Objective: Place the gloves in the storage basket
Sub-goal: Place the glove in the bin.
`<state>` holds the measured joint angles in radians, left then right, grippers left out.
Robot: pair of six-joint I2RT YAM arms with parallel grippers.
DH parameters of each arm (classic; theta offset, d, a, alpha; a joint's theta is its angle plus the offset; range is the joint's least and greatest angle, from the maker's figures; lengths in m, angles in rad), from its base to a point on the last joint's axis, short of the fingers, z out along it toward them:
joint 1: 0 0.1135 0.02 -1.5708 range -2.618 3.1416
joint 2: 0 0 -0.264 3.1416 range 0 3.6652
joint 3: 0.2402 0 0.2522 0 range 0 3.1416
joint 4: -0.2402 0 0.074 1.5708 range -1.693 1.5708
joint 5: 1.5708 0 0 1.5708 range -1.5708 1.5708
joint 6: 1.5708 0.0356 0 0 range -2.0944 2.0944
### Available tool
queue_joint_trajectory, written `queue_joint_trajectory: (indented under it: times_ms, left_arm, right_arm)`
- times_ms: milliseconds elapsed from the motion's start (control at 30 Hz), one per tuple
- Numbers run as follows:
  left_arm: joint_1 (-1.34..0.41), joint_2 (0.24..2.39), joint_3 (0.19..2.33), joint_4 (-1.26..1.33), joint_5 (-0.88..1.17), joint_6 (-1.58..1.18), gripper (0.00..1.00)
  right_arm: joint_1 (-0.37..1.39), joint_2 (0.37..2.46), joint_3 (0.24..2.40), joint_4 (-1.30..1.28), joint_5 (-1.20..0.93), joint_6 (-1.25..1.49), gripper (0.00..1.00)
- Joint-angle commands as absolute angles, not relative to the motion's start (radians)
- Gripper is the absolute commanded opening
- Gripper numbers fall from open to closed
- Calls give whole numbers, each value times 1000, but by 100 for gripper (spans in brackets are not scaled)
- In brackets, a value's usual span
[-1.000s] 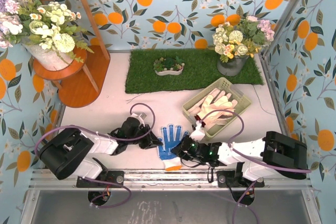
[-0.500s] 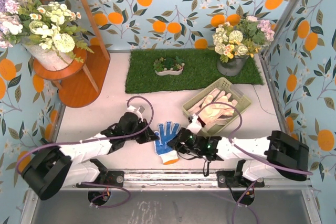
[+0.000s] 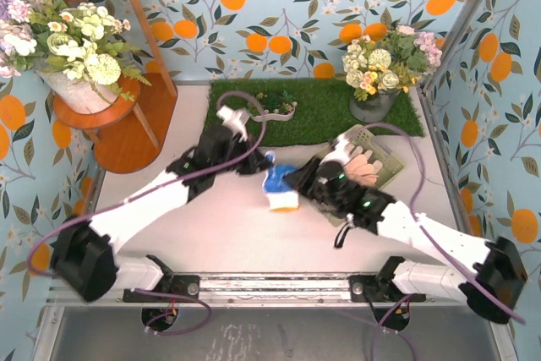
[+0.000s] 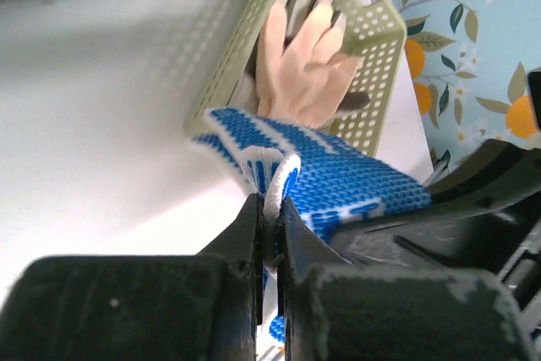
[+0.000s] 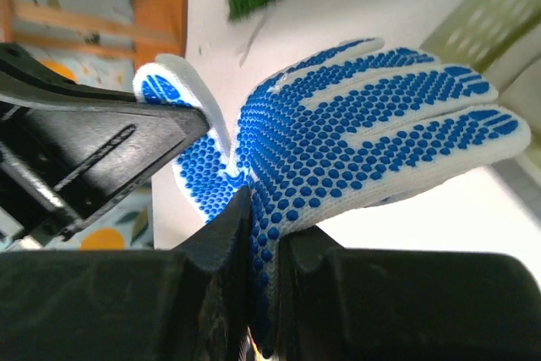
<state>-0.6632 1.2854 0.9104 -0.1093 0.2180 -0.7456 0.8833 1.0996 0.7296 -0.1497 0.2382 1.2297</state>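
Two claws pinch one blue-and-white glove (image 3: 279, 182) between them. The left claw (image 4: 269, 209) is pressed together on a fold of its edge, the right claw (image 5: 258, 209) on its palm. The glove hangs above the surface (image 4: 110, 124), just beside the pale green storage basket (image 4: 376, 65) holding peach-tan gloves (image 4: 308, 65).

A flower pot (image 3: 372, 106) stands on the grass mat (image 3: 317, 117).

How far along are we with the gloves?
Done: peach gloves lie in the green basket. In hand: the blue-and-white glove, pinched by both left tool and right tool, beside the basket. Left: drop it in; no other loose glove shows.
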Motion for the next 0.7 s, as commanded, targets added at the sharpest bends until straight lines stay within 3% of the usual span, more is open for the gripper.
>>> queue_joint_trajectory:
  times_ms: [0,333,667]
  left_arm:
    - [-658,1463,1114,-48,271,-622,0]
    - [-684,1934,1515,66,394,-546,0]
    - [-718,2269,1888,93,443,-493,0]
  right_arm:
    - [758,1007,810,-226,191,1099,0]
    - [433,879,809,-359,166,1020,0]
    - [147,888,767,-329,101,968,0]
